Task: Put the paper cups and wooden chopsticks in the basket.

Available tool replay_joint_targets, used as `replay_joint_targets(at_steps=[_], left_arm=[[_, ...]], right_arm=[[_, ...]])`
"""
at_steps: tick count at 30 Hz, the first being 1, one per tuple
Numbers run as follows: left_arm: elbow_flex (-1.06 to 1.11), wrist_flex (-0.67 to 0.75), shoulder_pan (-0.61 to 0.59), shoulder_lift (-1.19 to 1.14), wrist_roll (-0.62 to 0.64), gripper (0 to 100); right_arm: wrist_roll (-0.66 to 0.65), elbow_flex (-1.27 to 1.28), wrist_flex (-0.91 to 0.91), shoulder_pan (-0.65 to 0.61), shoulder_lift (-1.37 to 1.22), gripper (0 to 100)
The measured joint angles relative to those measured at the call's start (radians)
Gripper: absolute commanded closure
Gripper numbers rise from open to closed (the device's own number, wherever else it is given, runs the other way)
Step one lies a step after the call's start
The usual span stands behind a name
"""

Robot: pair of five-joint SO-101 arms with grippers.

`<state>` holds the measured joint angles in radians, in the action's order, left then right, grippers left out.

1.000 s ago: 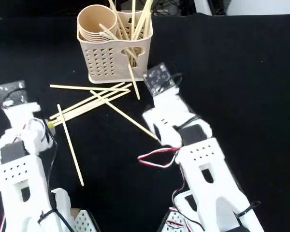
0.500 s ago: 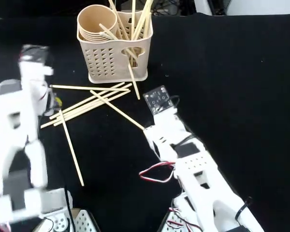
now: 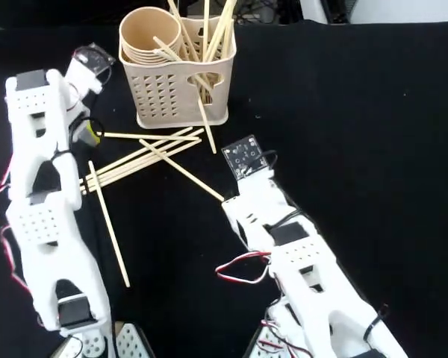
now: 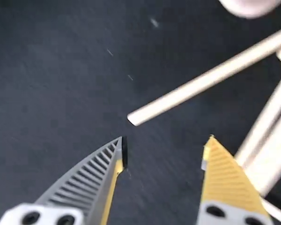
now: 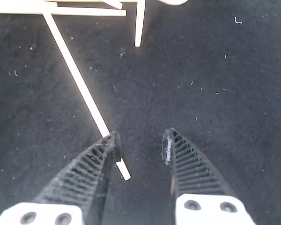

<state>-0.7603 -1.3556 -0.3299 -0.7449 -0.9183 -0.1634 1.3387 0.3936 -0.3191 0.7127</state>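
The beige perforated basket (image 3: 175,93) stands at the back of the table with a stack of paper cups (image 3: 149,33) and several chopsticks (image 3: 216,30) upright in it. Several loose wooden chopsticks (image 3: 145,153) lie fanned on the black cloth in front of it. My left gripper (image 4: 166,140) is open just above the cloth, close to the blunt end of one chopstick (image 4: 201,79); in the high view it sits left of the basket (image 3: 87,133). My right gripper (image 5: 140,138) is open too, and one diagonal chopstick (image 5: 75,75) runs under one finger.
A single chopstick (image 3: 108,224) lies apart toward the front left. One chopstick (image 3: 207,123) leans against the basket's front. The right arm (image 3: 276,231) crosses the table's middle, with red and white wires (image 3: 235,261) beside it. Bare black cloth spreads to the right.
The left arm swung from the front left up to the spot left of the basket. The right arm drew back toward the front. The chopsticks stayed put.
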Motion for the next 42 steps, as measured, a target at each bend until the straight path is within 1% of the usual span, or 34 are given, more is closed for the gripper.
replay_joint_targets(at_steps=[3,9,11,13,16,21,27,31,35,42], left_arm=[[-0.138,0.061,-0.002,-0.110,-0.002,71],[-0.338,0.130,-0.002,-0.331,0.051,71],[-0.405,0.150,-0.006,-0.391,0.098,71],[-0.476,0.141,-0.009,-0.443,0.121,71],[-0.585,0.063,-0.011,-0.494,0.100,71],[-0.732,-0.133,-0.006,-0.548,0.008,71],[-0.839,-0.341,-0.014,-0.589,-0.121,71],[-0.861,-0.379,-0.028,-0.597,-0.158,71],[-0.861,-0.381,-0.040,-0.600,-0.186,71],[-0.842,-0.381,-0.069,-0.598,-0.187,71]], right_arm=[[0.000,0.000,-0.003,0.000,0.000,83.5],[0.000,0.003,-0.040,0.000,0.000,83.5],[0.002,0.012,-0.048,0.000,0.000,83.5],[0.002,0.014,-0.051,0.000,0.000,83.5],[0.002,0.014,-0.051,0.000,0.000,83.5],[0.002,0.014,-0.057,0.000,0.000,83.5],[0.002,0.014,-0.078,0.000,0.000,83.5],[0.002,0.014,-0.078,0.000,0.000,83.5],[0.002,0.014,-0.078,0.000,0.000,83.5],[0.002,0.014,-0.078,0.000,0.000,83.5]])
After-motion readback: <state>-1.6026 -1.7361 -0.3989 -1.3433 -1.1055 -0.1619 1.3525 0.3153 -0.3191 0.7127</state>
